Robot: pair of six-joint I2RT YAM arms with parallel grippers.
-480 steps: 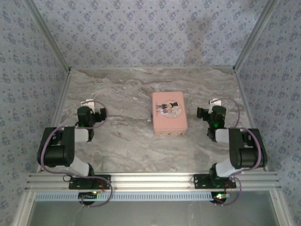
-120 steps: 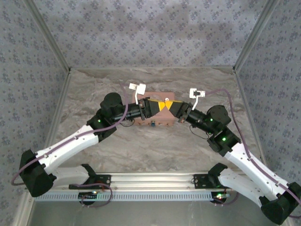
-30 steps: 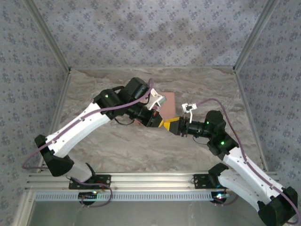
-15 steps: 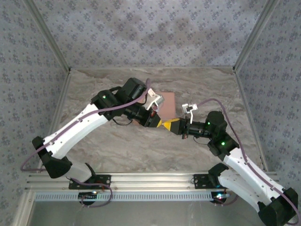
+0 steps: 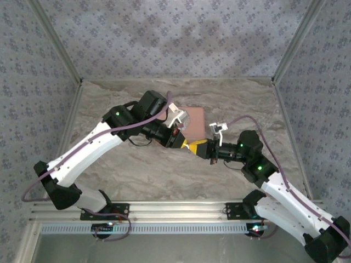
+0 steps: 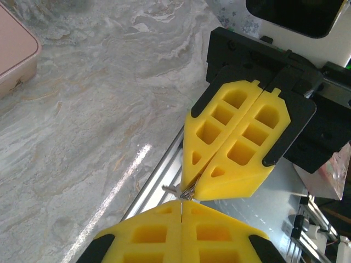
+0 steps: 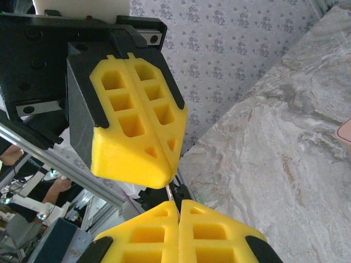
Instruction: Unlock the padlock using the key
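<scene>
the left gripper (image 5: pixel 187 143) has its yellow pads pressed together on a sliver of metal, seemingly the key (image 6: pixel 180 192), held in the air over the marble table (image 5: pixel 137 175) just in front of the pink box (image 5: pixel 196 116). the right gripper (image 5: pixel 202 148) meets it tip to tip, its pads likewise pinched on the same piece. with so little metal in either grip, a tug by one arm before the other lets go could skew or drop the key.

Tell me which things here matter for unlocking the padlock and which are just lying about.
In the job: left claw, right claw, pink box, small metal piece pinched between both, likely the key.
Lying about: nothing else on the marble table.
</scene>
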